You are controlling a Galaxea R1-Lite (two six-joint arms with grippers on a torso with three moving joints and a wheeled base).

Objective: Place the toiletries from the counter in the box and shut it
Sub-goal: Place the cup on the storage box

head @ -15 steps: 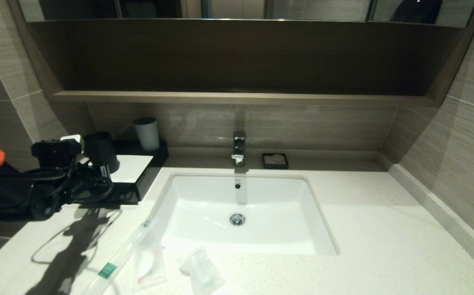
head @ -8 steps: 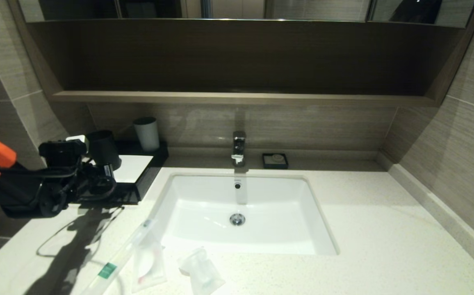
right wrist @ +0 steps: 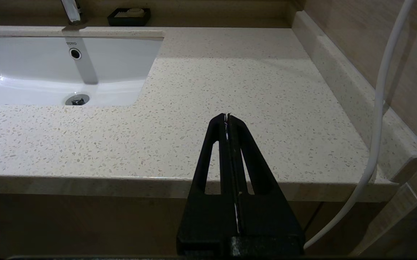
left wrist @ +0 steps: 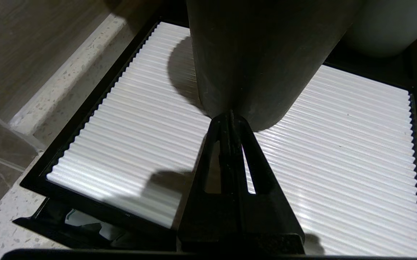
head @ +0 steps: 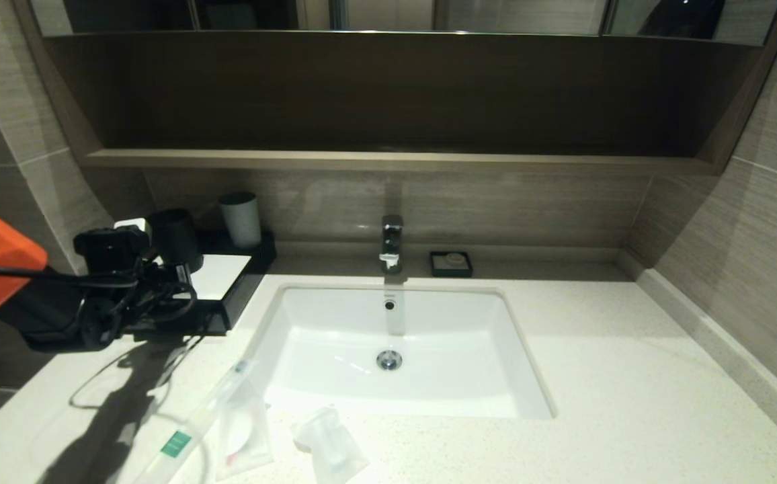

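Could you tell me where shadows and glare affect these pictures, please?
Head view: the left arm's shadow falls across the counter toward the toothbrush packet; basin gleams. Left wrist view: dark cup shadows the box panel. Right wrist view: evenly lit.

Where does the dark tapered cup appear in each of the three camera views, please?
Head view: the dark cup is at the left, above the box's white top panel, just ahead of the left pincer.
Left wrist view: it fills the upper middle, its base at the tips of the shut pincer.
Right wrist view: not in it.
Shared landmark: the white panel, in the head and left wrist views.
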